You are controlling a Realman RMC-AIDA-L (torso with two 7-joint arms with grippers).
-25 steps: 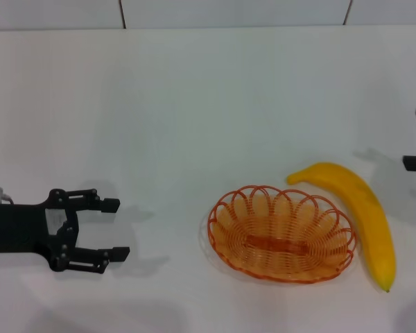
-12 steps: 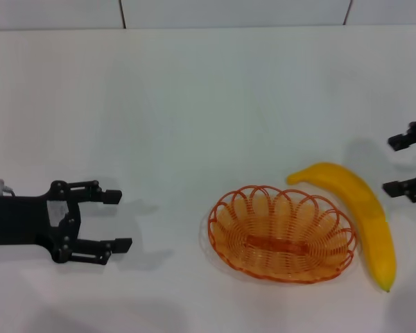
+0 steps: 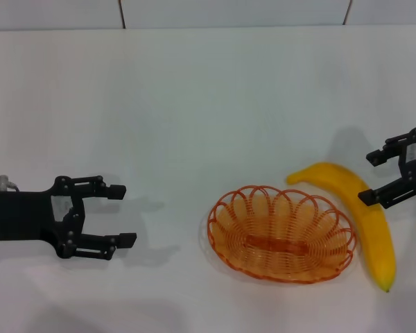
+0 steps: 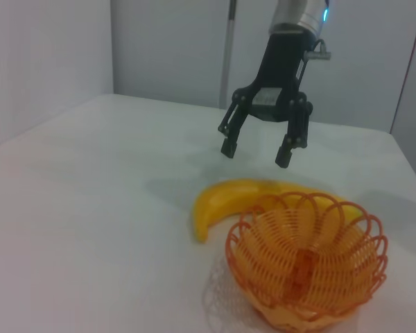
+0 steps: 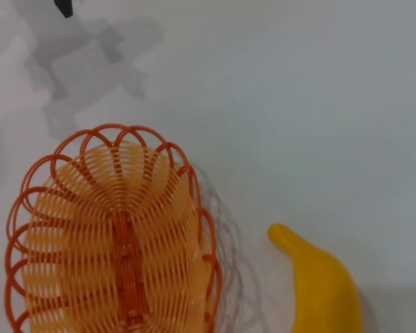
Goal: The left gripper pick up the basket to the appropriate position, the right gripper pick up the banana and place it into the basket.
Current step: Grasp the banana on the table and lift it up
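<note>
Right gripper (image 3: 391,174), fingers spread, has come in over the banana (image 3: 364,215), which lies beside the basket (image 3: 281,232) on the table. Left gripper (image 3: 116,216), spread, has edged toward basket. Both grasps pending.

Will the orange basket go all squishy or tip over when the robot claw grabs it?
Probably not squishy: the basket is woven strands that hold its shape. It looks light, being see-through. Grabbed by one rim, it might tilt, since it's wide and shallow.
</note>
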